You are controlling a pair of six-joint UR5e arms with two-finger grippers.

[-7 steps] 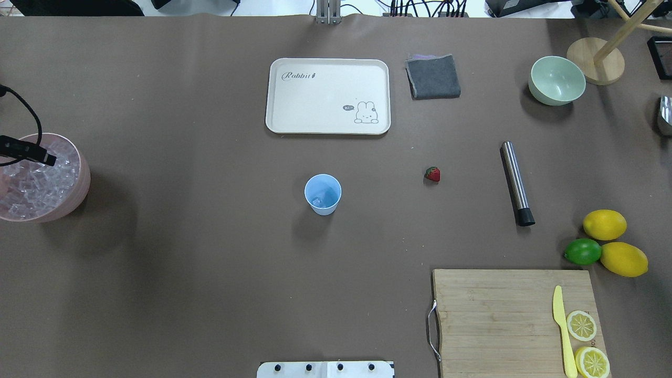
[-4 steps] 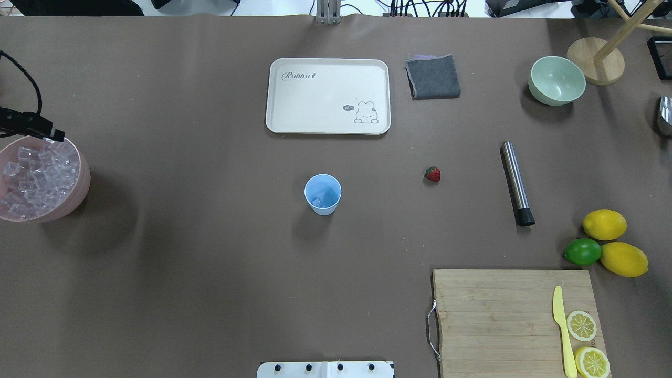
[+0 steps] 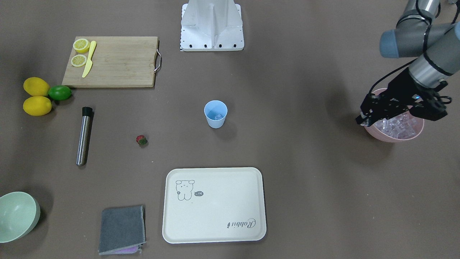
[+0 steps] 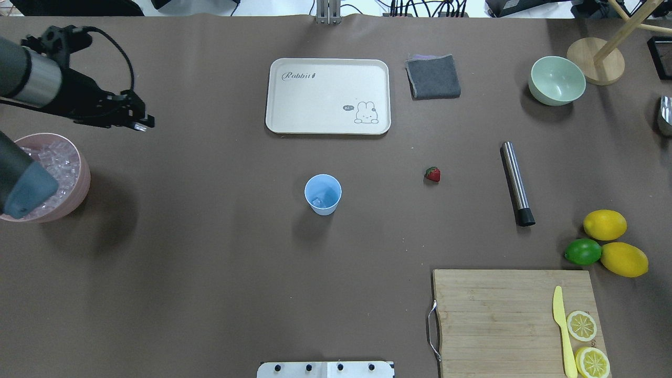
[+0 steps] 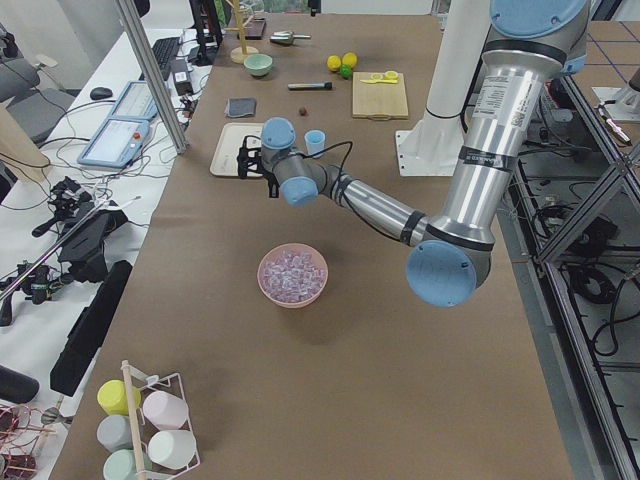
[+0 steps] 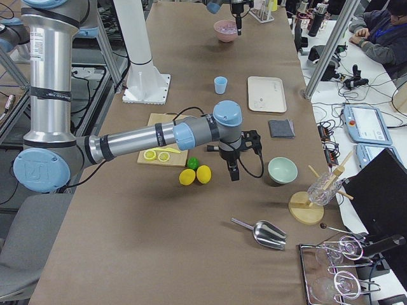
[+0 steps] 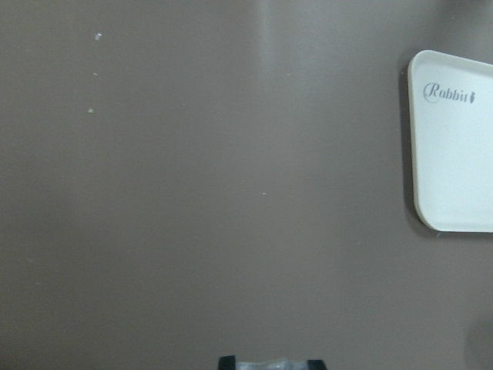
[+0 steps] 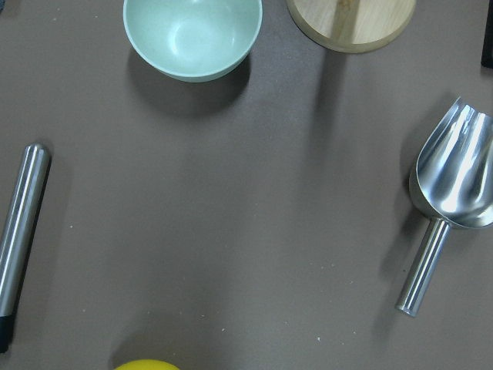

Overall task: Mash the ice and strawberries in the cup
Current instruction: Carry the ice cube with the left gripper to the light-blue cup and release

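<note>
L gripper [image 4: 142,125] is seen clamped on a clear ice cube [image 7: 269,364], held above bare table [image 4: 210,252] btwn pink bowl [image 4: 84,184] and tray [image 4: 315,100]. More ice [image 4: 58,163] is heaped in that bowl. Cup [image 4: 323,194] is stood upright mid-table w/ one ice piece inside. Strawberry [image 4: 432,174] is laid on the table btwn cup and steel rod [image 4: 515,181], apart from both. R gripper [image 6: 233,173] is shown only in the right side view, near the lemons [image 6: 196,175]; open or closed can't be told.

L gripper [image 4: 140,125] aloft, pinching ice [image 7: 266,362]; R gripper [image 6: 232,173] hovers.
</note>
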